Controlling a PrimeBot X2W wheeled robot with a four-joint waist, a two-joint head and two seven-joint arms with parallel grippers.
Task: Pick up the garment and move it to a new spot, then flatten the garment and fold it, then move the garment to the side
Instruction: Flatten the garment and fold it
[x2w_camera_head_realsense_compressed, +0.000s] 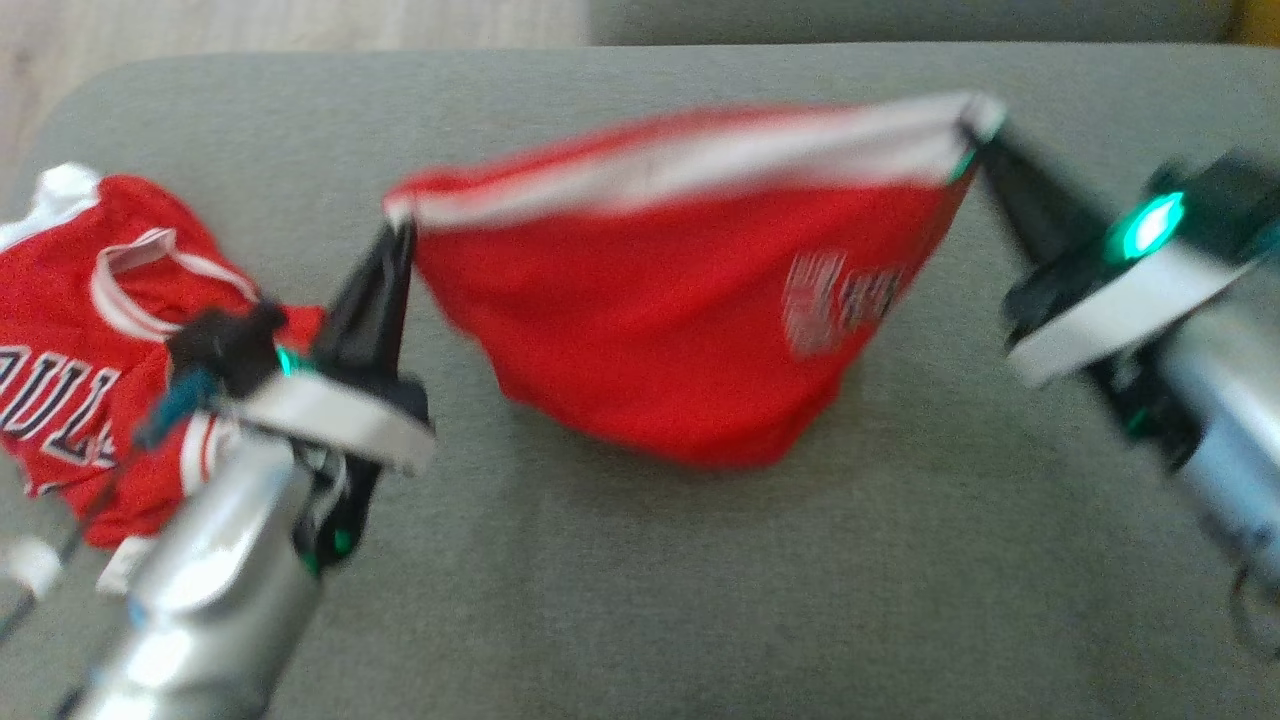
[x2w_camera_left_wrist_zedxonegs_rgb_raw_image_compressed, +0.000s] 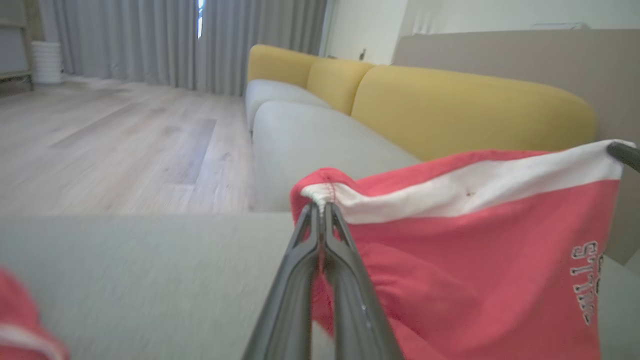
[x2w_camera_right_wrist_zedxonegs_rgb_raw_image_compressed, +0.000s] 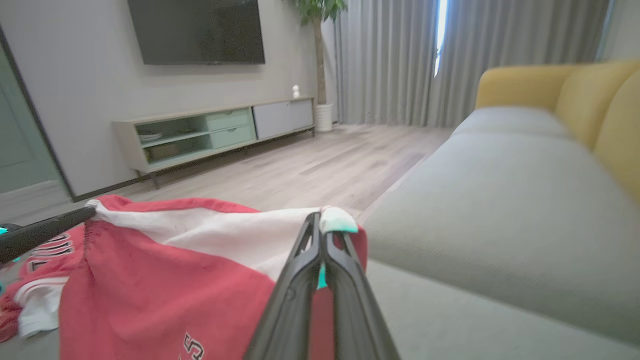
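You see the red shorts (x2w_camera_head_realsense_compressed: 680, 300) hanging over the grey sofa seat (x2w_camera_head_realsense_compressed: 700, 580). The left gripper (x2w_camera_head_realsense_compressed: 400, 225) and right gripper (x2w_camera_head_realsense_compressed: 972, 140) each clamp a waistband corner. A red jersey (x2w_camera_head_realsense_compressed: 70, 330) lies on the seat's left end. Yellow back cushions (x2w_camera_left_wrist_zedxonegs_rgb_raw_image_compressed: 450, 110) and a wood floor (x2w_camera_left_wrist_zedxonegs_rgb_raw_image_compressed: 100, 135) surround it.

Partial lettering on 2 red garments.
Jersey (x2w_camera_head_realsense_compressed: 60, 300), at head view's left, showed dark white-edged caps "ULL"; rest was cut off by the frame edge. Shorts (x2w_camera_head_realsense_compressed: 640, 320) carried a white-outlined print near one leg: blurred in head view, sideways in left wrist view, approx. "ULLS", 1st letter unclear. No other txt was legible.
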